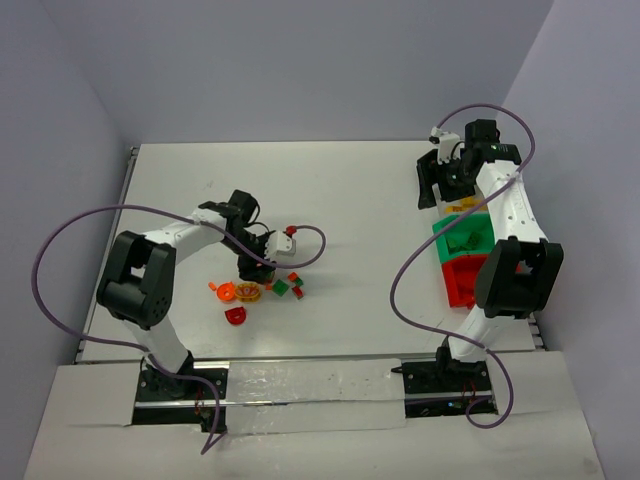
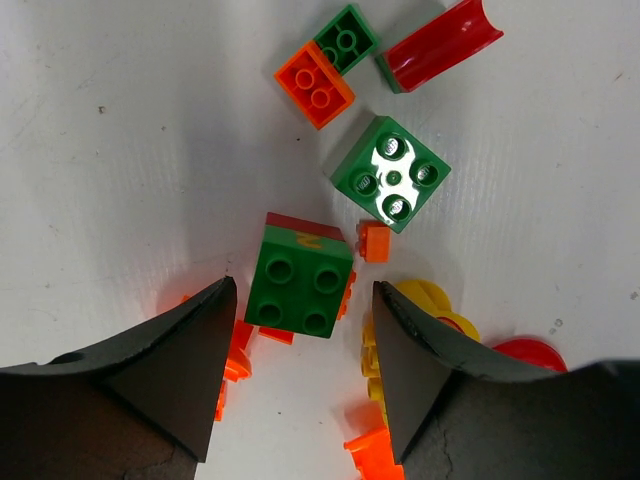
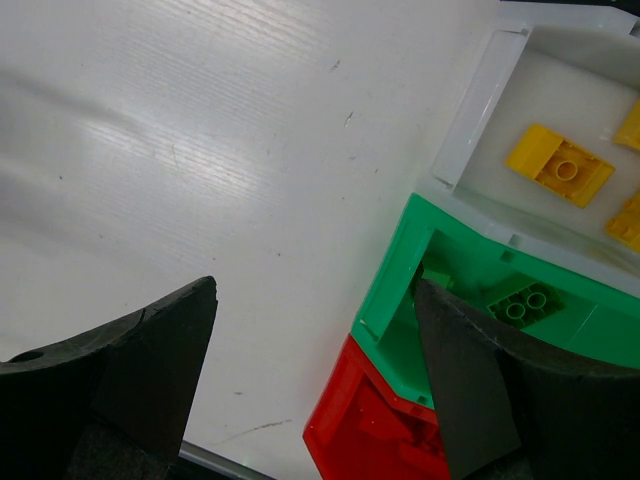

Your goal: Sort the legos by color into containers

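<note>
L gripper (image 2: pixel 303 300), jaws apart, is straddling the green 2x2 brick (image 2: pixel 298 288), needing a square close; R gripper (image 3: pixel 315 290) is hovering open nr green bin (image 3: pixel 395 262).

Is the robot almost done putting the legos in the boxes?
Not yet. Done: yellow bricks lie in the white bin and a green brick in the green bin. In hand: the left gripper stands open around a green four-stud brick on the table; the right gripper hangs open and empty by the bins. Left: an orange brick, a shiny green brick, a red curved piece and yellow bits.
</note>
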Available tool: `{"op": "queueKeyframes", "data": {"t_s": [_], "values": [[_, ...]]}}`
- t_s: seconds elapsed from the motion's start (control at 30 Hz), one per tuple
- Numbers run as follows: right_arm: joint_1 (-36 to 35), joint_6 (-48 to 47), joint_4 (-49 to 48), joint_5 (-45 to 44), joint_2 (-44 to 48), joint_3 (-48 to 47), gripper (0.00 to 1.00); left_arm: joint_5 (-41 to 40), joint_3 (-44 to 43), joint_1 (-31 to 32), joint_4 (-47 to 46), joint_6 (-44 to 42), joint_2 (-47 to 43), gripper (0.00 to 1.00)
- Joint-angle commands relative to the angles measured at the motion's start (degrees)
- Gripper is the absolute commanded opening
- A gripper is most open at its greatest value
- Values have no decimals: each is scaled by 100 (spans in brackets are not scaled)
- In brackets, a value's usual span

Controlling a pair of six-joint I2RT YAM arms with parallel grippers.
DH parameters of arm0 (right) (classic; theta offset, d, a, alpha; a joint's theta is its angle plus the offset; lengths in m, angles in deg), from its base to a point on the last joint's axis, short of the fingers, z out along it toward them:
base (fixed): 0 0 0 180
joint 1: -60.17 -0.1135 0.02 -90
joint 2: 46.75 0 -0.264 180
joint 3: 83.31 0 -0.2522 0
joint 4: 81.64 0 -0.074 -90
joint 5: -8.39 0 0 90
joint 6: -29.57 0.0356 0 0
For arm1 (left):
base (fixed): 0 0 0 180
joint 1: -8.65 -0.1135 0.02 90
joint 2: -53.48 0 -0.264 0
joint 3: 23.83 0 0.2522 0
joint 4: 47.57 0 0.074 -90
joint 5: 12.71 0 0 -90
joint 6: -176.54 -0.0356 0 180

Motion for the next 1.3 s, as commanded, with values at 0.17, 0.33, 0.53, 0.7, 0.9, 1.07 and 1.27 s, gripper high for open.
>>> {"op": "queueKeyframes", "data": {"t_s": [0.17,0.33,0.53,0.7,0.9,1.07,1.27], "values": [[-13,-4,69,94,95,-272,87,254,-284,-17,40,-378,87,60],[-39,-4,69,94,60,-280,87,358,-292,-8,66,-438,44,55],[-80,-4,95,111,7,-342,87,402,-217,-8,14,-413,-17,43],[-144,73,79,580,66,-300,86,367,-251,27,-45,-279,-95,15],[-469,853,-666,2371,531,182,85,1015,-1339,-18,56,1356,-206,0],[-1220,1056,-1374,3126,687,345,86,2127,-2645,-75,388,2667,-38,0],[-1956,948,-1792,3503,445,58,90,3130,-2699,-424,-292,3915,-156,0]]}}
